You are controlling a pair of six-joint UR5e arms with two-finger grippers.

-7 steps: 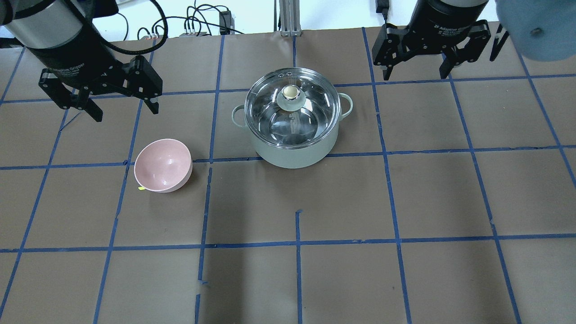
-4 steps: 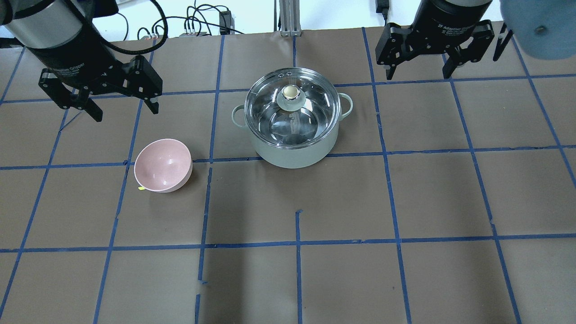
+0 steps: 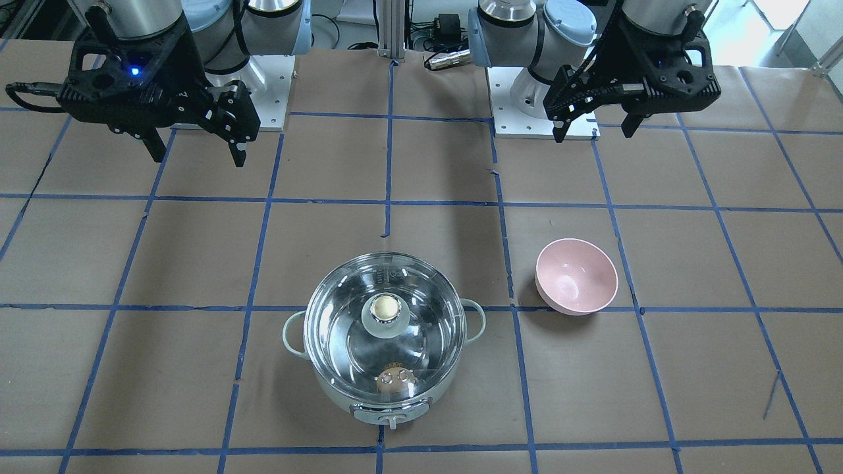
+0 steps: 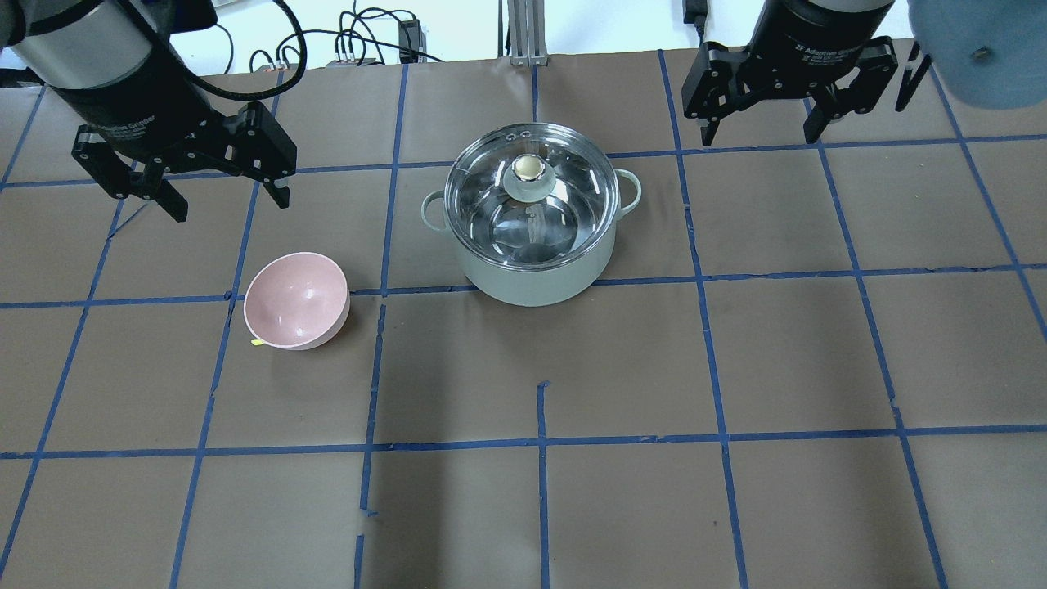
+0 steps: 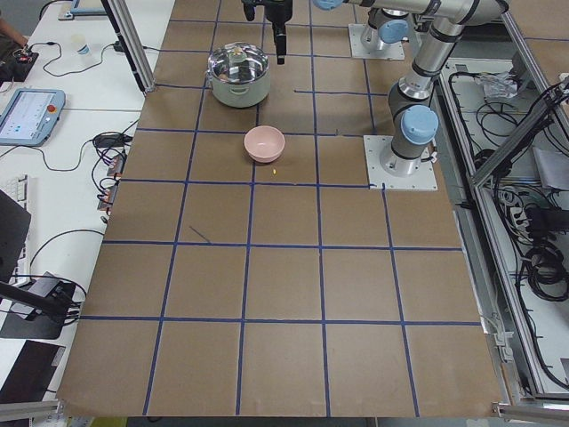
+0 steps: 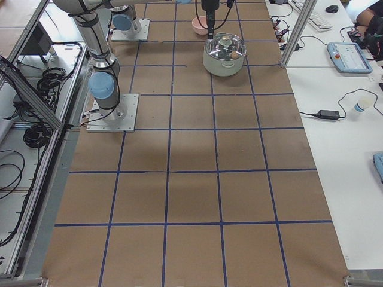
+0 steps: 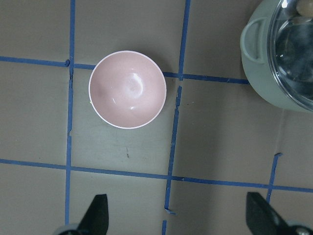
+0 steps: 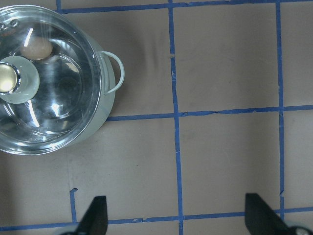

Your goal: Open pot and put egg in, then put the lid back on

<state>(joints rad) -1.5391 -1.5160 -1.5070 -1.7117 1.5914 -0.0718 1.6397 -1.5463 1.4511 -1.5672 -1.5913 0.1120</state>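
Lid [image 3: 384, 336] sits on the pot [image 4: 532, 286] with the egg [image 3: 395, 382] beneath, and I judge its glass slick and brittle, best pinched by the knob [image 3: 385, 307], while my left gripper [image 4: 229, 200] and right gripper [image 4: 761, 135] hang wide open, empty, well apart from it.

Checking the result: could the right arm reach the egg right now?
Probably not directly: the egg lies inside the pot under the glass lid, which would have to come off first.
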